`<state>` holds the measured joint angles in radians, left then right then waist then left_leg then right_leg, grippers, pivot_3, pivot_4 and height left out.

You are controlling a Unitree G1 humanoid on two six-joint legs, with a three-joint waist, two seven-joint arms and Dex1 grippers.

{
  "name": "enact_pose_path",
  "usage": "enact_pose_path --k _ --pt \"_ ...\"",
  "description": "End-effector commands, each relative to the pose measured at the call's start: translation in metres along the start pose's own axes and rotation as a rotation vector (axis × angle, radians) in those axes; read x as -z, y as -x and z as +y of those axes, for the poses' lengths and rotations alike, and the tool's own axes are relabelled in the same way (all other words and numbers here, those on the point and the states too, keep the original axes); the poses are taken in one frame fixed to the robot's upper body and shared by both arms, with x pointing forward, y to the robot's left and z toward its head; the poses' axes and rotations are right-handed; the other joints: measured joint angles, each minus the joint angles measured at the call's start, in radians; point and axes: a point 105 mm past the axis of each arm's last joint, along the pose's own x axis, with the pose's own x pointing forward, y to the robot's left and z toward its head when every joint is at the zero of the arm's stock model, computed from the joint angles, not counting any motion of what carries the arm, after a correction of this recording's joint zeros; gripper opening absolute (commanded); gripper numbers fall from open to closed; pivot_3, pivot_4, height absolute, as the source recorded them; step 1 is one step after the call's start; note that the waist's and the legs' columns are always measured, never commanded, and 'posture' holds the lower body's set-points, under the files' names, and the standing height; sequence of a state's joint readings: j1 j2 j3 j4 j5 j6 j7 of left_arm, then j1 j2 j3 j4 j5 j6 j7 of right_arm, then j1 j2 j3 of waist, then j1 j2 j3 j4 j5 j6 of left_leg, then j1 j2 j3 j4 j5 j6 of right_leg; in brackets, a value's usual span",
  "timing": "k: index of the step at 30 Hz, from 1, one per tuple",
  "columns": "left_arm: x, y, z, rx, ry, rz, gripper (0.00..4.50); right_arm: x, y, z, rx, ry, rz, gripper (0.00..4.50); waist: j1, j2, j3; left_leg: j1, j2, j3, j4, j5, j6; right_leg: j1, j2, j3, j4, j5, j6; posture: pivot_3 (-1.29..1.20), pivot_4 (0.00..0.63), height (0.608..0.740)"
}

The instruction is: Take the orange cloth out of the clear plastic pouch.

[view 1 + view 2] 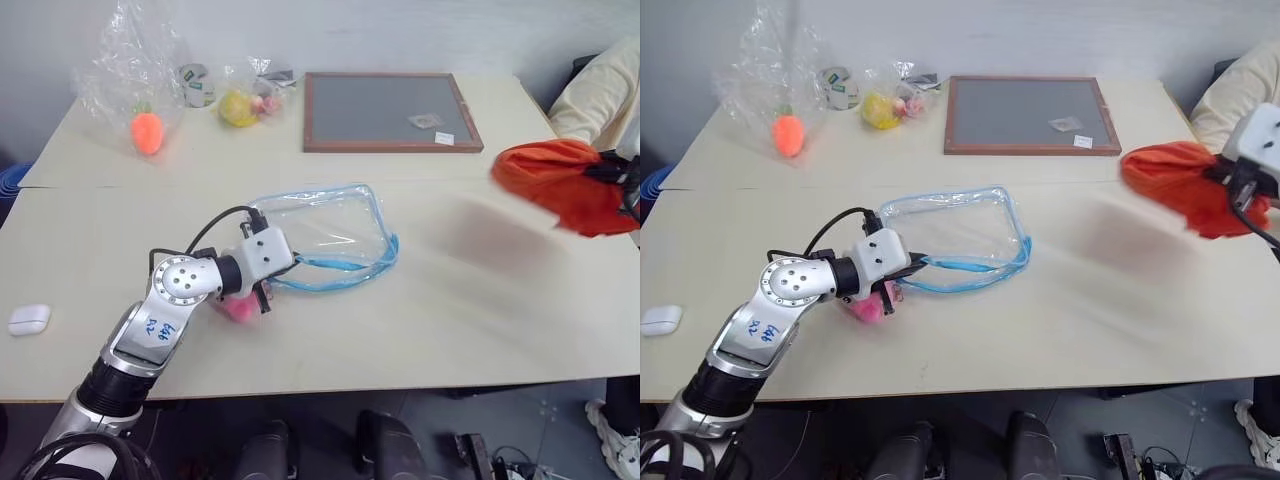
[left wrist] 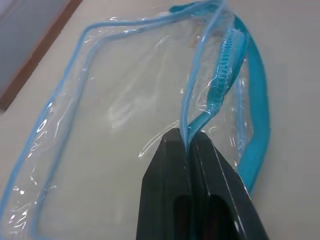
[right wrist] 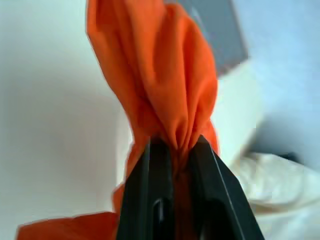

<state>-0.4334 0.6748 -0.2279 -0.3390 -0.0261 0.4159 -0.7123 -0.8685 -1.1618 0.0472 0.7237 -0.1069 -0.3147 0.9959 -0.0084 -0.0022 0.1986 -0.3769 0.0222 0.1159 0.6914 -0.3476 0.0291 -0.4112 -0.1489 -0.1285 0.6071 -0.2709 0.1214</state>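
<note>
The right pincer (image 3: 172, 145) pinched the bunched orange cloth (image 1: 560, 183), held in the air above the desk's (image 1: 450, 300) right edge, well apart from the clear plastic pouch (image 1: 320, 235). The pouch lay flat at mid-desk, its light-blue trim nipped by the left pincer (image 2: 189, 145), fingers pressed together.

Looks like a lab or test room set up for robot trials: two plain pale wooden tables (image 1: 420, 330) pushed together against a bare grey wall (image 1: 400, 30), a wood-framed grey board (image 1: 385, 110) lying flat, crinkled clear bags holding small toys (image 1: 150, 90), loose black cables on the floor (image 1: 500, 462).
</note>
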Motion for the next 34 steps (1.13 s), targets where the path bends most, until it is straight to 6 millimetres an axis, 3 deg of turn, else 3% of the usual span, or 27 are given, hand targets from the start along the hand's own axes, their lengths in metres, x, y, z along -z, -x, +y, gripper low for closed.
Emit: enact_pose_path --k 1,4,7,9,14,20,22,26,29,32,34 --pt "-0.007 0.004 -0.007 0.037 -0.094 -0.012 0.48 -0.001 -0.030 0.041 -0.015 0.109 -0.068 0.03 -0.004 0.000 0.000 0.000 0.001 0.001 -0.001 0.001 -0.001 0.000 0.001 0.000 0.000 0.000 0.000 0.00 0.150 0.740" --pt "-0.007 0.004 -0.011 0.065 -0.084 -0.016 1.31 -0.001 -0.047 0.079 -0.051 0.059 -0.120 0.03 0.000 0.002 0.001 0.000 0.001 0.004 -0.001 0.001 -0.002 -0.001 0.001 0.000 0.001 0.000 0.000 0.00 0.150 0.740" --pt "-0.010 0.006 -0.013 0.076 -0.088 -0.027 2.24 0.002 -0.052 0.117 -0.139 0.042 -0.134 0.03 0.009 0.003 0.001 0.000 0.001 0.004 -0.001 0.001 -0.001 -0.001 0.001 0.000 0.002 0.000 0.000 0.00 0.150 0.740" --pt "-0.015 0.010 -0.016 0.101 -0.086 -0.050 2.90 0.005 -0.049 0.126 -0.178 0.023 -0.129 0.03 0.008 0.003 0.001 0.000 0.001 0.003 0.000 0.002 -0.001 0.000 0.001 0.000 0.001 0.000 0.000 0.00 0.150 0.740" --pt "-0.021 0.024 -0.016 0.118 -0.055 -0.067 4.47 0.012 -0.031 0.122 -0.253 -0.047 -0.095 1.65 0.010 0.003 0.001 0.001 0.001 -0.002 0.001 0.001 -0.001 0.001 0.001 0.001 0.003 0.000 0.000 0.00 0.150 0.740" --pt "-0.029 0.050 -0.008 0.122 0.123 -0.112 4.50 0.011 -0.002 0.111 -0.333 -0.251 -0.110 3.83 0.009 0.003 0.001 0.001 0.001 -0.004 0.001 0.001 -0.001 0.002 0.001 0.000 0.002 0.000 0.000 0.00 0.150 0.740" --pt "-0.030 0.076 -0.007 0.166 0.211 -0.134 4.50 0.016 0.021 0.101 -0.381 -0.405 -0.097 4.46 0.009 0.003 0.001 0.001 0.001 -0.004 0.002 0.001 -0.001 0.002 0.001 0.000 0.003 0.000 0.000 0.00 0.150 0.740" --pt "-0.019 0.137 0.016 0.128 0.334 -0.097 4.50 0.036 0.065 0.068 -0.370 -0.651 -0.049 4.46 0.006 0.005 0.002 0.001 0.002 -0.004 0.001 0.001 -0.001 0.001 0.001 0.000 0.002 0.000 -0.001 0.00 0.150 0.740" --pt "-0.010 0.173 0.043 0.034 0.379 -0.058 4.50 0.051 0.088 0.057 -0.354 -0.751 -0.016 4.46 0.005 0.005 0.002 0.003 0.002 -0.004 0.002 0.001 -0.001 0.002 0.001 0.000 0.000 -0.001 -0.002 0.00 0.150 0.740" --pt "0.002 0.197 0.057 -0.010 0.379 0.009 4.50 0.060 0.091 0.051 -0.299 -0.815 -0.017 4.46 0.002 0.004 0.002 0.003 0.002 -0.003 0.002 -0.001 -0.002 0.002 0.001 0.000 -0.001 -0.001 -0.002 0.00 0.150 0.740" --pt "0.010 0.200 0.057 -0.004 0.339 0.054 4.50 0.061 0.086 0.051 -0.282 -0.838 -0.033 4.46 0.000 0.005 0.002 0.004 0.002 0.000 0.002 -0.002 -0.002 0.000 0.001 0.002 0.001 -0.001 -0.002 0.00 0.150 0.740"
